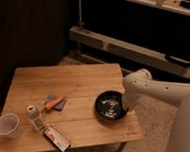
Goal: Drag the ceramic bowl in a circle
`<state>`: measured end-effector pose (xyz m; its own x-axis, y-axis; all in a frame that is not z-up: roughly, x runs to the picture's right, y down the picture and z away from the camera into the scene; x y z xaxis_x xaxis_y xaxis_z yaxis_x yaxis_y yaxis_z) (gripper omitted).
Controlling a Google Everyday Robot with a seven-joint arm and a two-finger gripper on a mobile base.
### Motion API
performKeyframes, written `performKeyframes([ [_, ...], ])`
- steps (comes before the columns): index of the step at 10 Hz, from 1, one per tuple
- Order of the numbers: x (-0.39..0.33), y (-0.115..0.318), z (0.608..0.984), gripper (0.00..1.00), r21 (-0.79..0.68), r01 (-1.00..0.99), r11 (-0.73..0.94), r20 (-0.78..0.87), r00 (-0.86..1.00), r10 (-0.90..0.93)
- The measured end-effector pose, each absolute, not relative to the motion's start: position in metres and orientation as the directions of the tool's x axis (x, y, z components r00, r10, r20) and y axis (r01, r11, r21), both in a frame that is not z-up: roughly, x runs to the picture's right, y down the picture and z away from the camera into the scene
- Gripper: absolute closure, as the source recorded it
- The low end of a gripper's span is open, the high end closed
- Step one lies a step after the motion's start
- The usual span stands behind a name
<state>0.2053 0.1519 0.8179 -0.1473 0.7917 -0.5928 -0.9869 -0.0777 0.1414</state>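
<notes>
The ceramic bowl [111, 106] is wide, round and glossy black with pale glints inside. It sits on the wooden table [83, 82] near its right front edge. My white arm reaches in from the right and bends down to the bowl's right rim. My gripper [126, 107] is at that rim, mostly hidden behind the arm's last link.
On the table's left front stand a small white cup [6, 125] and a small bottle [33, 116]. A flat packet [57, 138] lies near the front edge. An orange item on a blue-grey cloth [54, 103] lies left of the bowl. A metal shelf frame [141, 49] stands behind.
</notes>
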Motion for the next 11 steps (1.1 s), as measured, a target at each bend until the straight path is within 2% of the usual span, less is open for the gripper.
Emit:
performKeyframes([
  [2,0.198,0.174,0.785,1.00,0.123,-0.991,-0.045,-0.605,-0.111,0.789],
  [5,0.179,0.176,0.768,1.00,0.061,-0.998,0.002,-0.607,-0.035,0.794],
  [11,0.063,0.148,0.778,1.00,-0.144,-0.983,0.115,-0.559,0.177,0.810],
])
